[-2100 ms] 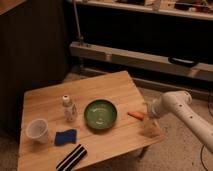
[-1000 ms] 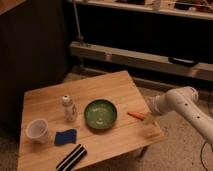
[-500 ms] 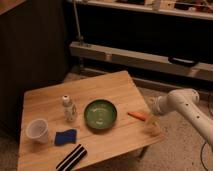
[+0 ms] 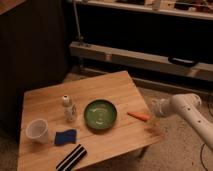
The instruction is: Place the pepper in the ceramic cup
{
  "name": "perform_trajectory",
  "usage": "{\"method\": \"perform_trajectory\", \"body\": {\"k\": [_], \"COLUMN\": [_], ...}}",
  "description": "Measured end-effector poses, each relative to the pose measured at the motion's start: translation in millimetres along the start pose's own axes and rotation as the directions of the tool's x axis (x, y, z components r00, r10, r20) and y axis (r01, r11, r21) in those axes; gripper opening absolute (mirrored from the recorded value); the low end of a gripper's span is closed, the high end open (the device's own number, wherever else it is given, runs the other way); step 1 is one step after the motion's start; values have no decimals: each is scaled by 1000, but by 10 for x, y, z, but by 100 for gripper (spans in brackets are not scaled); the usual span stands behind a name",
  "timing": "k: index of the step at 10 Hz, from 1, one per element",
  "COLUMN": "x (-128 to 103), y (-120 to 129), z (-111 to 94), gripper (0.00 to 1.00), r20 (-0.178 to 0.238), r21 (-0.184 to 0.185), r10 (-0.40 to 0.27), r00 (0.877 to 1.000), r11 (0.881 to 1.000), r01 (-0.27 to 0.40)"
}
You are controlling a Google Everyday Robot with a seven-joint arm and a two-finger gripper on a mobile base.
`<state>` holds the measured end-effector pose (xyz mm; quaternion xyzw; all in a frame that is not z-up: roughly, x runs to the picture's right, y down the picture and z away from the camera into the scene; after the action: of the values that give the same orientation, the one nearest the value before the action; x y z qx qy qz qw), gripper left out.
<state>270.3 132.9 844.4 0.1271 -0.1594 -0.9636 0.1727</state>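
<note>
The pepper (image 4: 137, 116) is a small orange-red tapered piece lying on the wooden table (image 4: 110, 87) near its right edge, just right of the green bowl (image 4: 100, 113). The ceramic cup (image 4: 37, 130) is white and stands upright at the table's left front. My gripper (image 4: 154, 120) hangs at the end of the white arm (image 4: 180, 106), at the table's right edge, just right of the pepper and apart from it. It is far from the cup.
A small white bottle (image 4: 68, 108) stands left of the bowl. A blue sponge (image 4: 65, 136) lies beside the cup. A black-and-white striped item (image 4: 72, 157) lies at the front edge. A dark shelf unit (image 4: 140, 55) stands behind the table.
The arm has drifted slightly to the right and up beside the table's right edge. The pepper, bowl and cup have not moved.
</note>
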Motion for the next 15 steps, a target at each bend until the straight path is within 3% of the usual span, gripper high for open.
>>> {"method": "perform_trajectory", "body": {"k": [7, 9, 12, 13, 15], "x": [-11, -3, -58, -75, -84], "y": [28, 22, -3, -18, -48], "z": [261, 310, 338, 332, 316], "gripper": [79, 64, 32, 26, 25], "r20": [40, 41, 45, 53, 69], "r21": [1, 18, 39, 43, 46], "r10": [-10, -11, -1, -3, -11], "r00": [999, 999, 999, 999, 998], "r11": [1000, 1000, 999, 999, 999], "r01": [10, 10, 0, 1, 8]}}
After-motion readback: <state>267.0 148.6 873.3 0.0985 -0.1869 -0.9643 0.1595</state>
